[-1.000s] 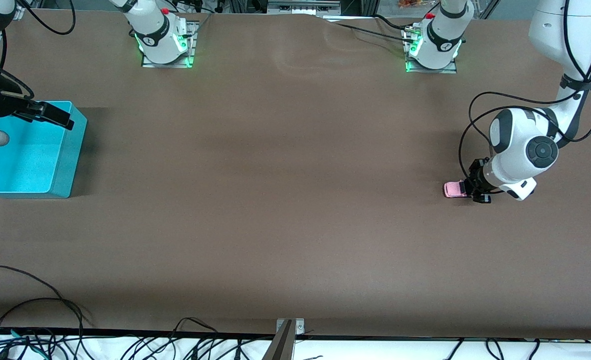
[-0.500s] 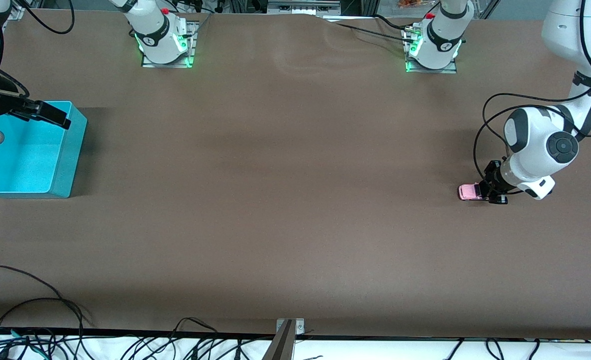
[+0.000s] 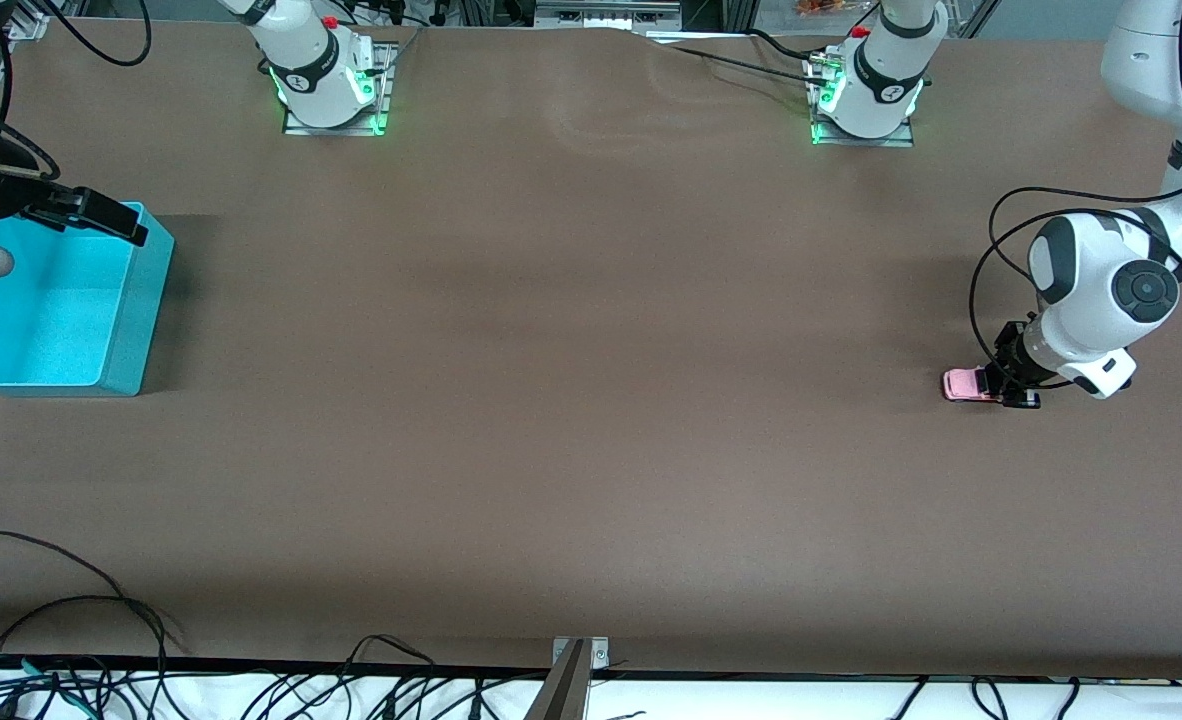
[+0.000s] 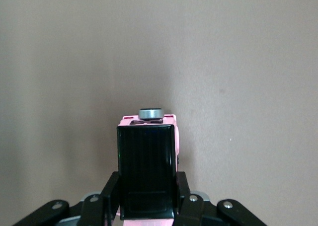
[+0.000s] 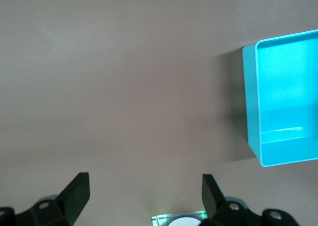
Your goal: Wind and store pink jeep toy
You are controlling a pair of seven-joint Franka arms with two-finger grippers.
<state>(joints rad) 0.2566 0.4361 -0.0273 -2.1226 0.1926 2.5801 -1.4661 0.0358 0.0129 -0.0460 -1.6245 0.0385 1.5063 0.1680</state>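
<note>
The brown table [image 3: 591, 400] is bare around the pink jeep toy [image 3: 965, 384], which sits on it at the left arm's end, well apart from the turquoise bin [image 3: 141, 310] at the right arm's end. The left gripper [image 3: 1013, 388] is down at the table with its fingers [image 4: 110, 191] closed against both sides of the jeep's black section, the pink rear pointing out toward the bin's end. In the left wrist view a small grey disc [image 4: 151, 113] shows on the jeep's pink rear end; no lettering can be read on the toy. The right gripper [image 3: 111, 215] hangs over the bin's rim nearest the robot bases, its fingers [image 5: 75, 192] spread wide with nothing between them. Loose black cables [image 3: 81, 620] lie along the table edge nearest the front camera, far from the jeep.
</note>
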